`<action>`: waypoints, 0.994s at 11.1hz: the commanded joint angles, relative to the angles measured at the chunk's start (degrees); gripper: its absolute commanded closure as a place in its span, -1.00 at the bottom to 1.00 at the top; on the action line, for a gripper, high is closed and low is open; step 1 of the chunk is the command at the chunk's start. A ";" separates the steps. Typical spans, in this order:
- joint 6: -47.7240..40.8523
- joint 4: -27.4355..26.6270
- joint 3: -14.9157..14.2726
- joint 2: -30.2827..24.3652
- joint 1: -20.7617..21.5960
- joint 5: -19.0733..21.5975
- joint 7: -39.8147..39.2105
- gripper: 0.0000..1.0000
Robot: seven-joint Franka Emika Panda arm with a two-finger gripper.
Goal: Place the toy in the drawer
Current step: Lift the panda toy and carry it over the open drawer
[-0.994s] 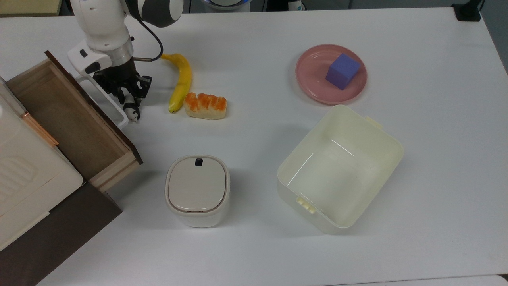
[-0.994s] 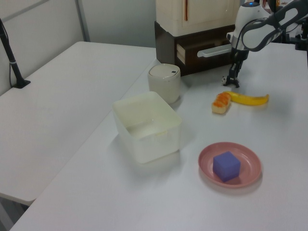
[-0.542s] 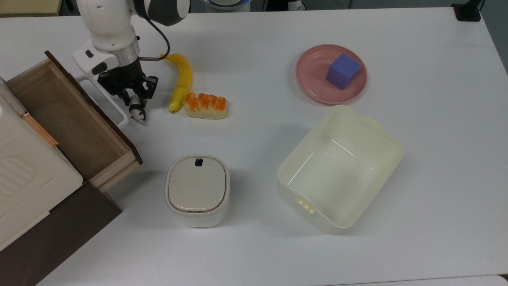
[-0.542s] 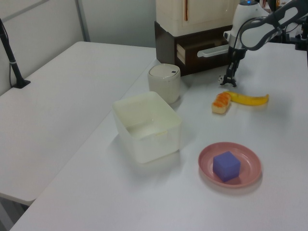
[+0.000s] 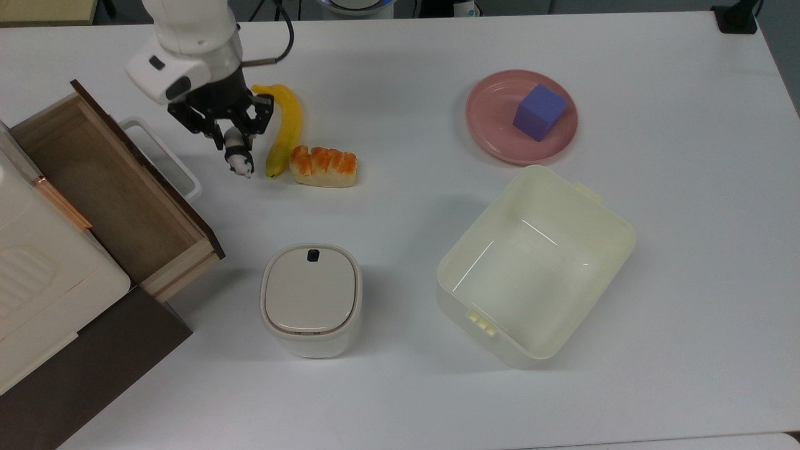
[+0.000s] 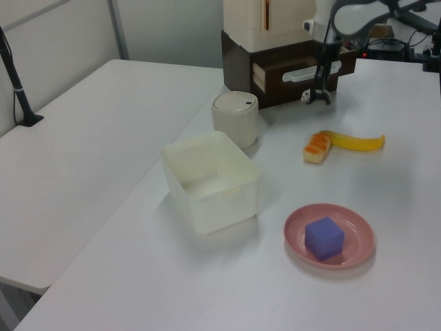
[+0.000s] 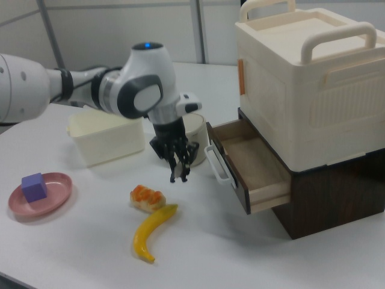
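Item: toy (image 5: 239, 160), pinched in my fingers (image 5: 232, 142), lifted off the surface (image 5: 400, 206) beside the banana (image 5: 284, 128) so it can clear the front panel. Item: drawer (image 5: 106, 187), pulled open and empty, ready to receive it.

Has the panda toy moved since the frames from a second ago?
Yes. In the top view the toy, held in the gripper, has shifted toward the top view's right, away from the drawer handle and up close to the banana.
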 commanded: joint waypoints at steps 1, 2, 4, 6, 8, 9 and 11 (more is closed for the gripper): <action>-5.36 8.50 -0.51 -0.50 0.26 -3.89 -1.09 0.73; -5.37 11.31 -1.12 -0.50 -0.09 -4.07 -1.09 0.73; -5.02 15.36 -2.18 -0.33 -1.66 -5.91 -1.96 0.71; -3.97 16.96 -4.10 0.37 -2.55 -7.15 -8.09 0.63; 2.94 16.88 -6.22 2.30 -2.73 -9.42 -14.43 0.38; 4.72 16.79 -6.49 3.88 -3.25 -10.31 -15.49 0.38; 7.01 16.88 -6.49 6.34 -3.69 -13.37 -15.94 0.30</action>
